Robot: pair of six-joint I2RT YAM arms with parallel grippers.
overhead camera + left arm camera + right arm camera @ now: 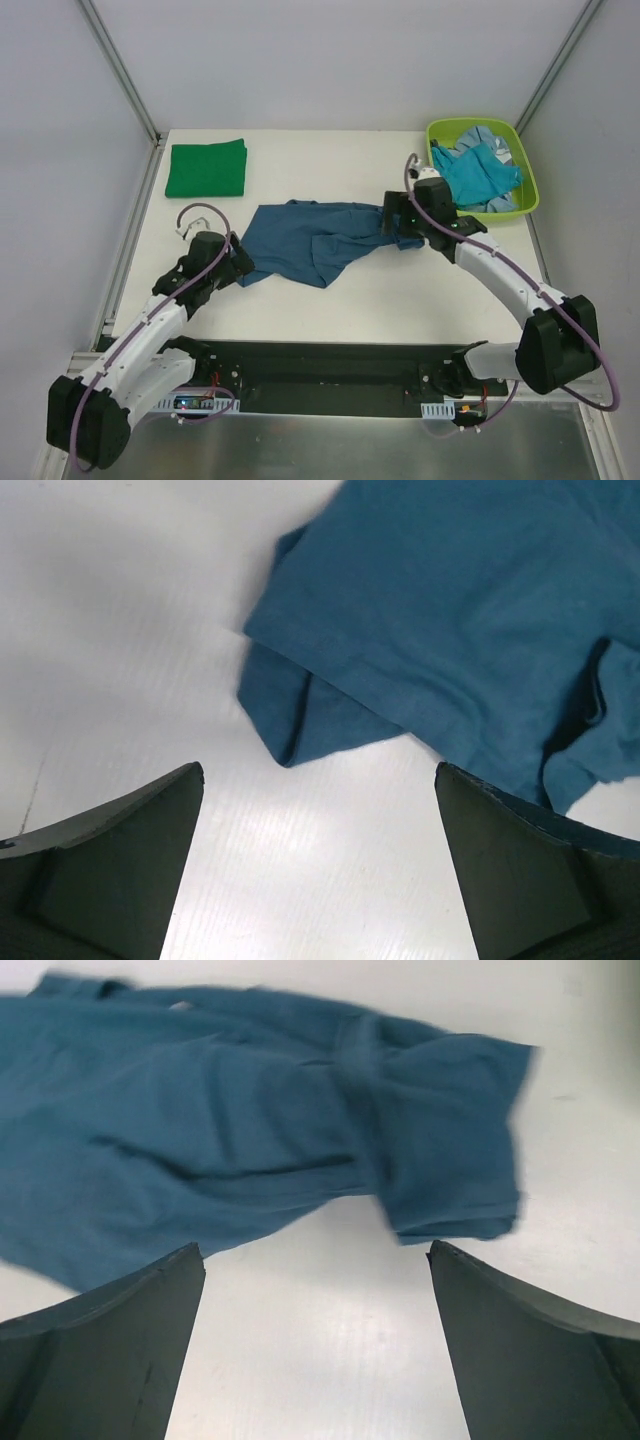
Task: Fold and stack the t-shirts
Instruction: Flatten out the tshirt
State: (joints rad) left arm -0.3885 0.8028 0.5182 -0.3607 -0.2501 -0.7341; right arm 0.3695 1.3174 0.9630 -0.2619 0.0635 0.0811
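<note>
A dark teal-blue t-shirt [315, 240] lies crumpled and spread across the middle of the white table [400, 300]. A bright green t-shirt [207, 168] rests folded at the back left. My left gripper [243, 270] stands open at the blue shirt's left edge, and in the left wrist view only bare table lies between its jaws [318, 780], just short of the shirt [450, 630]. My right gripper [390, 216] is open at the shirt's right end. Its jaws [315, 1255] hold nothing, with the shirt's sleeve [450, 1150] just beyond the fingertips.
A lime-green bin [470, 122] at the back right holds a turquoise tee [478, 172] and a pale blue one [487, 135]. Grey walls and metal frame posts enclose the table. A black base rail runs along the near edge.
</note>
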